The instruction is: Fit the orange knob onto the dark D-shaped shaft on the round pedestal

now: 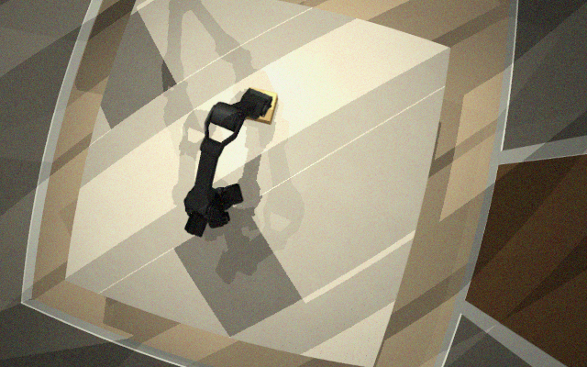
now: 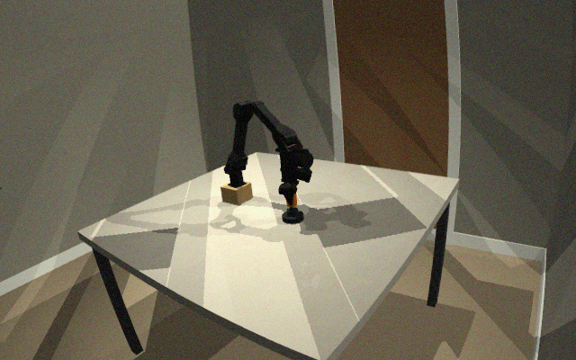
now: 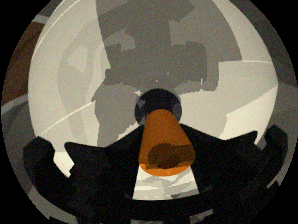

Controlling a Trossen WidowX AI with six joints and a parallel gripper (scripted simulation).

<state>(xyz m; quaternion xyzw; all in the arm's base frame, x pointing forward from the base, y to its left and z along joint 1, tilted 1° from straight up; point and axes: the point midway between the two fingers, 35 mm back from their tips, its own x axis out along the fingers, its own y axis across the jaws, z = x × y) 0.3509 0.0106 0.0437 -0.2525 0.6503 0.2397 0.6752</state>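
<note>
Gripping the orange knob (image 2: 293, 202) (image 3: 166, 137), our gripper (image 2: 291, 205) (image 3: 161, 127) has its fingers pinched on either side of it, and we are right over the round pedestal (image 2: 292, 218) (image 3: 158, 98)! Look at the exterior view: the dark pedestal sits on the table (image 1: 335, 183) (image 2: 247, 265) just right of the middle of the frame, and the knob shows as a sliver of orange directly above it, partly hidden behind a dark finger. Between knob and pedestal we see a short dark stretch, so the knob is up off the pedestal's base, though whether its lower end touches the shaft we cannot tell. Down in the wrist view, the knob fills the lower middle of the frame, dark fingers to its left and right, its narrow-looking end overlapping the pedestal's dark disc. And from the top, our black arm (image 1: 207, 167) (image 2: 239, 139) reaches from the wooden block (image 1: 268, 115) (image 2: 237, 194) in the upper middle down towards the centre-left, hiding both knob and pedestal from us!
</note>
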